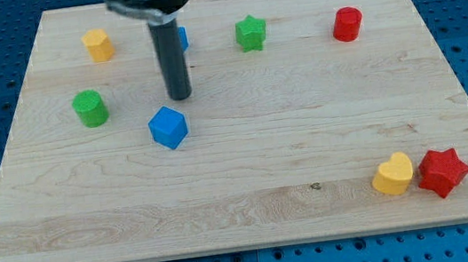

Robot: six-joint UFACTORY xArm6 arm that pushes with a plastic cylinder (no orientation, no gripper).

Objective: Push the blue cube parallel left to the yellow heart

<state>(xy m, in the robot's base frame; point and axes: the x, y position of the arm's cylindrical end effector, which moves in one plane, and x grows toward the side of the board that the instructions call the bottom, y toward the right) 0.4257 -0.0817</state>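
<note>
Barely started: blue cube sits left-centre of the counter, heart near the bottom-right corner. My tip, no gripper, just above cube.

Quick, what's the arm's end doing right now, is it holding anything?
No hand on this arm: my tip, the end of a straight dark rod, holds nothing. It stands just above and slightly right of the blue cube in the view, with a small gap.

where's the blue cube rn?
The blue cube sits left of centre on the board, right of the green cylinder. My tip is just above it toward the view's top, slightly right.
</note>
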